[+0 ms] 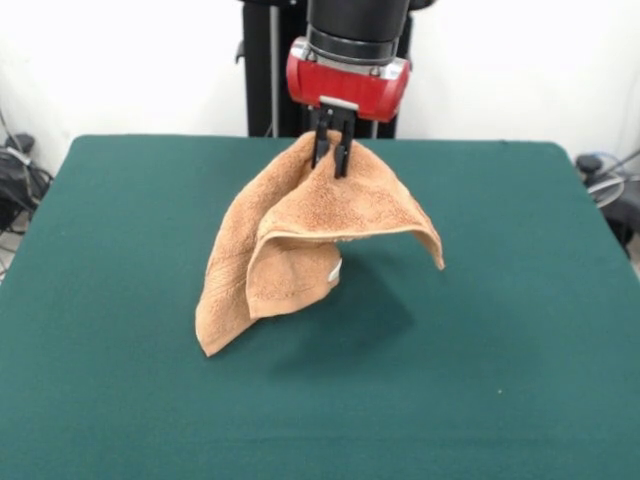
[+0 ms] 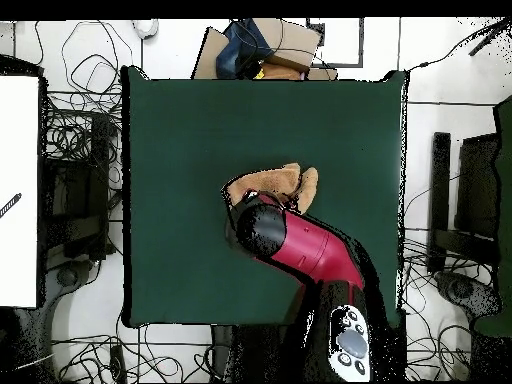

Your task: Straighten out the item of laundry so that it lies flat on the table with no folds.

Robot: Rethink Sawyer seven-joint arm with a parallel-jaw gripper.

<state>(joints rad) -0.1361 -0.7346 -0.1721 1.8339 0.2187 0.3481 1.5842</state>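
We are seeing the gripper (image 1: 332,150) near the top centre of the front view, its dark fingers closed tight on a pinch of the towel (image 1: 300,240). The light orange-tan towel is hanging from that pinch in a peaked, tent-like shape, draping down and spreading toward the lower left and the right of the frame. One corner is jutting out to the right, clear of the table (image 1: 520,330), and a folded flap is curling over the middle of the cloth. The lowest corner, at lower left, is reaching down to the dark green surface or close to it; we cannot tell whether it is touching. A soft shadow is lying on the table under the cloth. In the overhead view the red and black arm (image 2: 305,245) is covering most of the towel (image 2: 280,182), which is showing just above it, near the middle of the table (image 2: 180,140).
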